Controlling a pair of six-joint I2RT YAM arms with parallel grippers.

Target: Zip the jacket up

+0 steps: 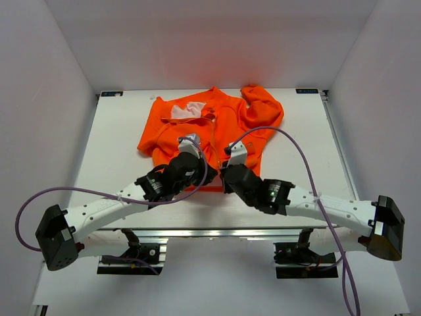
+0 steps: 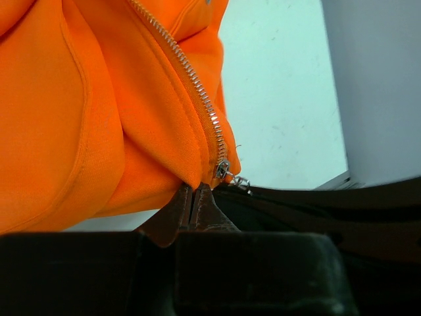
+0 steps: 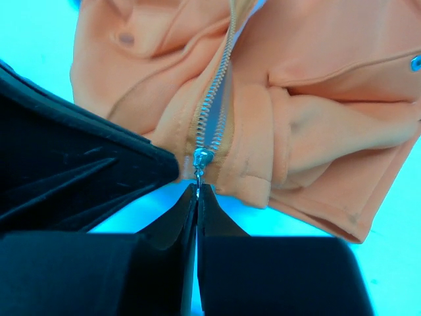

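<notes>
The orange jacket (image 1: pixel 217 122) lies spread at the table's far middle, pale lining showing at the collar (image 1: pixel 191 110). Both grippers meet at its near hem. My left gripper (image 2: pixel 195 189) is shut on the jacket's bottom hem just left of the metal zipper (image 2: pixel 197 89), whose slider (image 2: pixel 222 169) sits at the hem. My right gripper (image 3: pixel 197 189) is shut on the zipper pull tab (image 3: pixel 199 172) hanging from the slider (image 3: pixel 202 158) at the bottom of the teeth. The jacket also fills the upper part of the right wrist view (image 3: pixel 296 112). In the top view the grippers (image 1: pixel 217 172) are hidden under the wrists.
White table (image 1: pixel 118 151) with walls on the left, right and back. A folded sleeve (image 1: pixel 263 105) bunches at the jacket's far right. Purple cables (image 1: pixel 296 141) loop over both arms. The left arm's black body (image 3: pixel 72 164) shows beside the right fingers.
</notes>
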